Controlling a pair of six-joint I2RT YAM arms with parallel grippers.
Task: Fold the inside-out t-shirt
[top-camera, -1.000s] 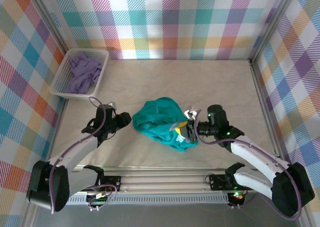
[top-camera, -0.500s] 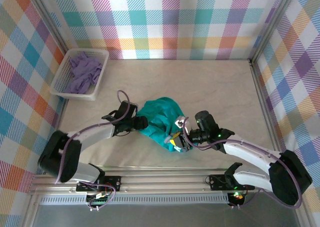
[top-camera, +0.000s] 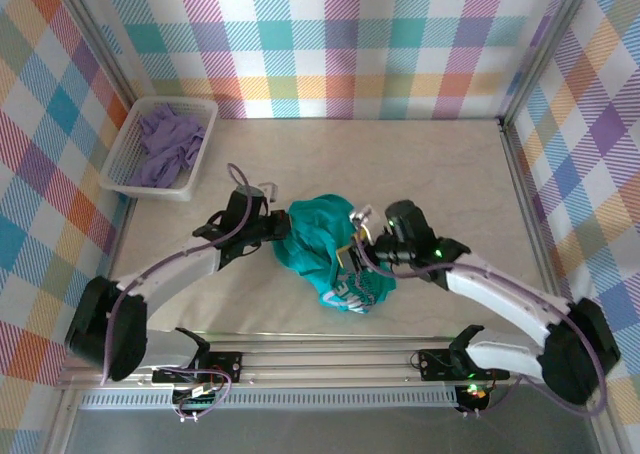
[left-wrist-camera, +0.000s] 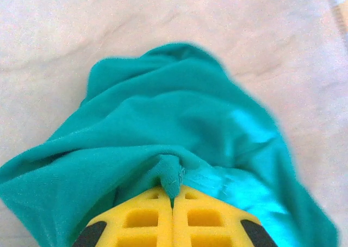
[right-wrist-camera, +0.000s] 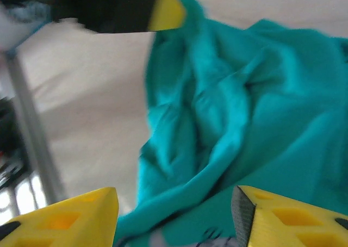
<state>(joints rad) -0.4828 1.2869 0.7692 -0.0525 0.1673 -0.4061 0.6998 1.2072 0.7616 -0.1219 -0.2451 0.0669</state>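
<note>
Your desk (top-camera: 440, 174) is pale and marbled, boxed in by plaid walls (top-camera: 330, 34). A white basket (top-camera: 145, 190) of lavender cloth (top-camera: 165, 142) sits at its far left corner. The teal t-shirt (top-camera: 318, 242) lies crumpled mid-desk between both arms. From above you see its pale print near the front edge. The left wrist view shows you more: the left tool (left-wrist-camera: 173, 195) is closed tight, pinching a fold of the shirt. The right tool (right-wrist-camera: 175, 199) stands with its fingers wide apart, the shirt spread beyond them.
</note>
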